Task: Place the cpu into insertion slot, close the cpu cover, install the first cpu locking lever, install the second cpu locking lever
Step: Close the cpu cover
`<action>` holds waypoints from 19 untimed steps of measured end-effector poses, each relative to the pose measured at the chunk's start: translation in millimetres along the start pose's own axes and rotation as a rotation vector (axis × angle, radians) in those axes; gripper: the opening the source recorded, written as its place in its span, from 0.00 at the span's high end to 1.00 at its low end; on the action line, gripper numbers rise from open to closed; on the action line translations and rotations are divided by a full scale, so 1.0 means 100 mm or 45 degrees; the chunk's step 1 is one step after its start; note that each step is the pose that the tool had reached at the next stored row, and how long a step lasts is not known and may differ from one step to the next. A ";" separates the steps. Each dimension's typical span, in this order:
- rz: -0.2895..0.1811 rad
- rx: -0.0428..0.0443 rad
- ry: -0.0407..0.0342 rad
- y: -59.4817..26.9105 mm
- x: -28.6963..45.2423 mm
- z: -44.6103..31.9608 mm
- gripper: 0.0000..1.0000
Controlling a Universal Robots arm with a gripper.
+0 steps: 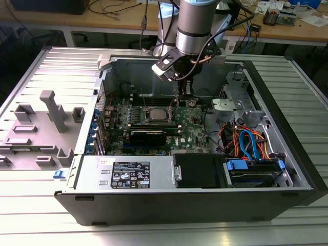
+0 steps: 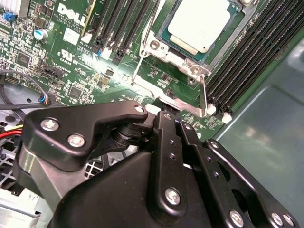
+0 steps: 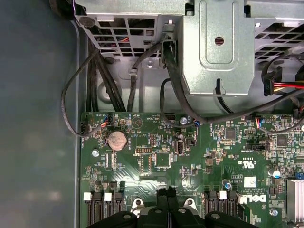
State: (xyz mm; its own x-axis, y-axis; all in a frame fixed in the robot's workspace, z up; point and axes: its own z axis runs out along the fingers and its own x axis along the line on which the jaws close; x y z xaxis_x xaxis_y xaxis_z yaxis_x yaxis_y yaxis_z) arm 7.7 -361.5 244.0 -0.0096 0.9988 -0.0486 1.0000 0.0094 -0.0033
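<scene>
Chip (image 2: 199, 23): sits in its slot (image 2: 165, 38) | fingers (image 2: 164, 126): shut together, holding nothing, low beside the slot | danger: if you push crooked, they can bend the upright lever (image 2: 203, 96) or scratch the green board (image 2: 71, 61).

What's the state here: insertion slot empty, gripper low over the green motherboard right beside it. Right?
Not empty. The second wrist view shows the cpu lying in the insertion slot. The rest holds: the gripper is low over the green motherboard right beside it.
</scene>
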 end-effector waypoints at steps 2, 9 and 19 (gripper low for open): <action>0.000 0.000 0.0000 -0.015 0.000 0.000 0.89; 0.000 0.000 0.0000 -0.065 0.001 0.000 0.89; 0.000 0.000 0.0000 -0.099 0.001 0.001 0.89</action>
State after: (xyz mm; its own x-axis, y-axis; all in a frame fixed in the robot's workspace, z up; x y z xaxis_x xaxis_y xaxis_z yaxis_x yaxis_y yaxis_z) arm -2.1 -361.5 244.0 -0.0098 0.9988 -0.0486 0.9999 0.0096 -0.0033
